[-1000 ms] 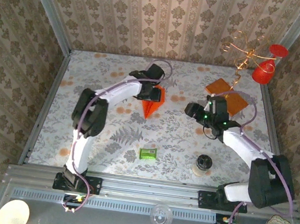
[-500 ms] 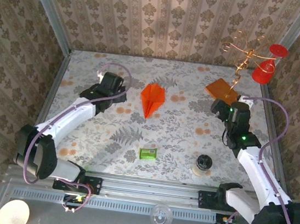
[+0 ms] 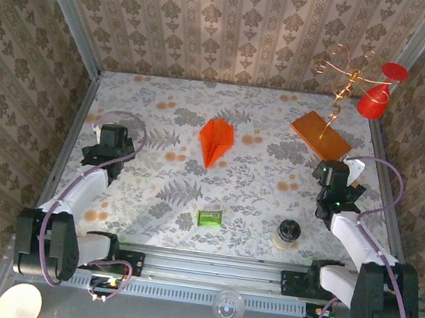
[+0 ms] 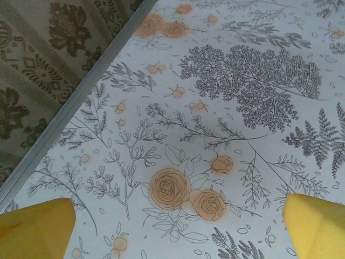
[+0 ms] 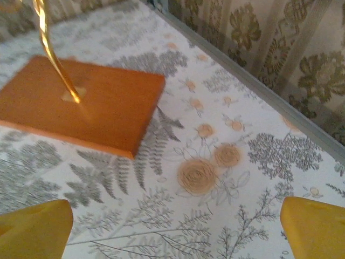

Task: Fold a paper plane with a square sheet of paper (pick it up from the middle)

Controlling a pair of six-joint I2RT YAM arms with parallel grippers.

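The square sheet of paper lies folded as the paper plane [image 3: 216, 141], a bright orange pointed dart with a centre crease, flat on the flowered table at mid-back with its tip toward me. My left gripper [image 3: 112, 139] hangs over the table's left side, well away from the plane. Its yellow fingertips [image 4: 33, 227] stand wide apart over bare cloth, so the left gripper [image 4: 175, 232] is open and empty. My right gripper [image 3: 334, 177] is at the right side, also open and empty [image 5: 172, 232], its fingertips [image 5: 315, 226] spread just short of the board.
A brownish-orange board [image 3: 321, 134] [image 5: 81, 100] with a gold wire stand [image 5: 54, 54] and a red cup [image 3: 373, 102] sits at the back right. A green packet [image 3: 209, 218] and a small jar [image 3: 288, 232] lie near the front. A metal wall rail [image 4: 70, 102] runs close on the left.
The left gripper let go of the plane and drew back to the near left. The right arm pulled back to the near right. Both jaws opened wide; the plane stayed put.
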